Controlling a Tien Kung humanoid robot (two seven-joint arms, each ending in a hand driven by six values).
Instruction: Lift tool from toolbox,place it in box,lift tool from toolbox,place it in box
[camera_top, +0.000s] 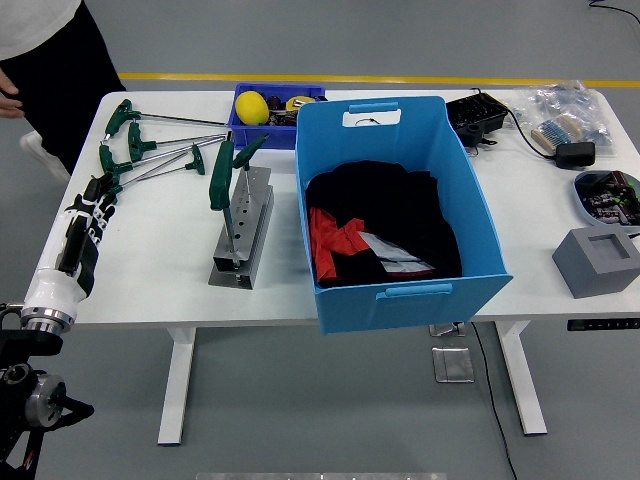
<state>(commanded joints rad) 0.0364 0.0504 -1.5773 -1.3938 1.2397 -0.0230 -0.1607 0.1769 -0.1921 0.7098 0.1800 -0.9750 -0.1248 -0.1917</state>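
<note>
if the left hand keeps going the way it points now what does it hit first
Most likely the green T-handle hex keys lying loose on the white table. The left hand points up the table toward their nearest handle; height is unclear.

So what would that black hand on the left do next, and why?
Probably reach right toward the metal tool stand and grasp one of the green-handled T-wrenches upright in it. The left hand rests on the table's left side holding nothing, and the blue box beside the stand shows dark cloth and red and white pieces, no tools.
</note>
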